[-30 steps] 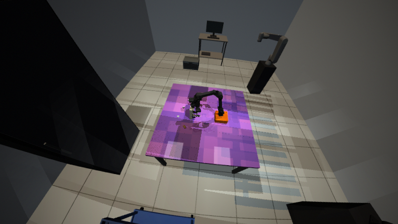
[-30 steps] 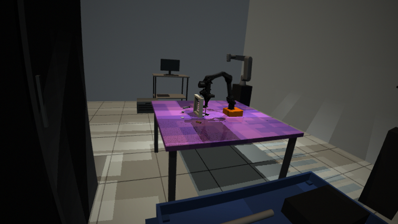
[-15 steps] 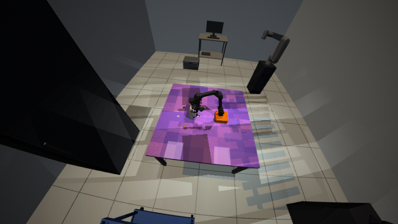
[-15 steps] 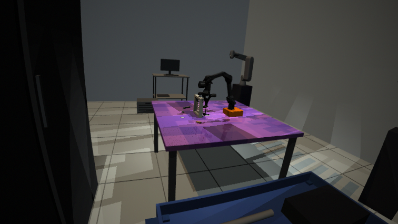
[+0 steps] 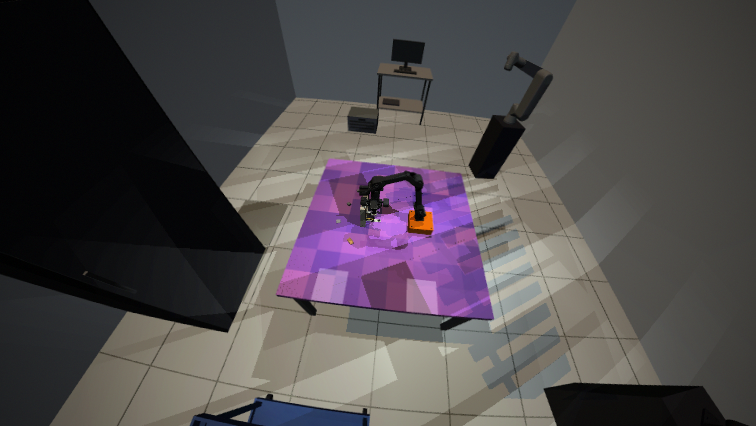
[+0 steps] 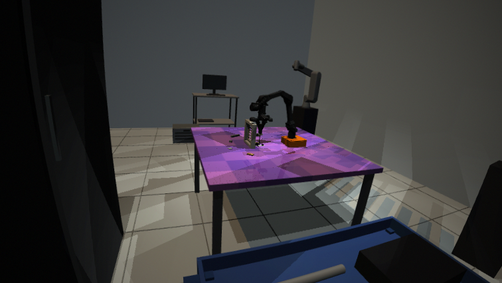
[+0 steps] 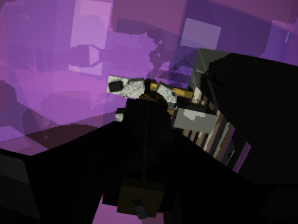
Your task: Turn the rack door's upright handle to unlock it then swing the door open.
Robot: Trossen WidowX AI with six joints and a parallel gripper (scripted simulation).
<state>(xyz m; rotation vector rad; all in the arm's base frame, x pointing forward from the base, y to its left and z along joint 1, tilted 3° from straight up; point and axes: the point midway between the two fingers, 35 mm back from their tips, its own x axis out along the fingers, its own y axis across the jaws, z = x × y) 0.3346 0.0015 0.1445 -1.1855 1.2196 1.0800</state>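
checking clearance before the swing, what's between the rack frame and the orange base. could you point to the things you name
the black tool [image 5: 373,218] [image 6: 259,144] [image 7: 144,132], hanging close beside the rack frame [image 5: 362,217] [image 6: 253,135] [image 7: 250,115]; the exterior view shows it

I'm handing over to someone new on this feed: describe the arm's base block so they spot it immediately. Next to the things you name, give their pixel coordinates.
Find the purple-topped table [image 5: 328,293] [image 6: 246,172] in the middle of the room. On it, the base block [image 5: 427,230] [image 6: 299,143] is a low, bright orange box with the black arm [image 5: 417,195] [image 6: 288,105] rising from it, and nothing beside it is as large or as orange.
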